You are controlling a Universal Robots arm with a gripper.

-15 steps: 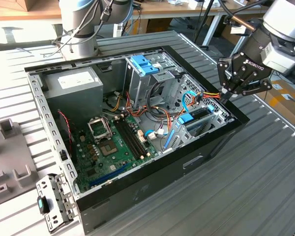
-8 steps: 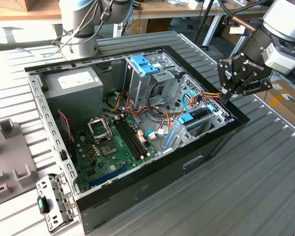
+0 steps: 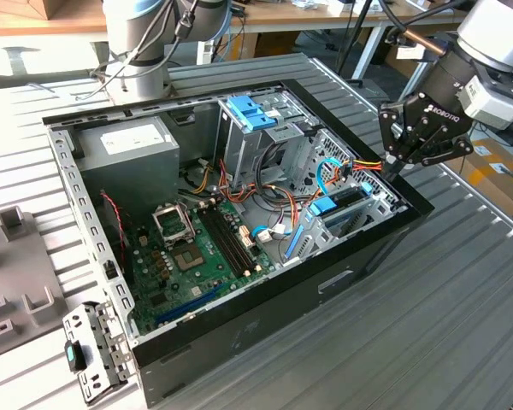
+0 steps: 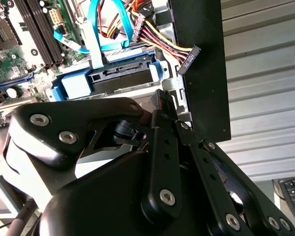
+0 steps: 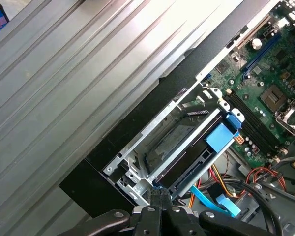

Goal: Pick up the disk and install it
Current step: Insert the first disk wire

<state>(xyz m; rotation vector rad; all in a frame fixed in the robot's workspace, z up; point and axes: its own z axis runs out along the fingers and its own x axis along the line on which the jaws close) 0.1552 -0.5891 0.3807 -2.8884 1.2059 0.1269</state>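
Note:
The disk (image 3: 340, 203) stands on end in the metal bay at the corner of the open computer case on the exterior view's right. Its blue tabs and connector end (image 4: 119, 74) face up, and in the first wrist view its dark body (image 5: 187, 167) sits inside the bay frame. My gripper (image 3: 391, 169) hangs over that corner of the case. The fingertips (image 5: 160, 195) are pressed together with nothing between them, right at the bay's outer end, close to the disk (image 4: 160, 98).
The case (image 3: 372, 248) stands on a slatted metal table. Inside are a grey power-supply box (image 3: 128, 141), a drive cage with a light-blue bracket (image 3: 252, 111), the motherboard (image 3: 197, 248) and loose cables (image 3: 342, 166). A second arm's base (image 3: 141, 43) stands behind. A metal bracket (image 3: 90, 350) lies beside the case.

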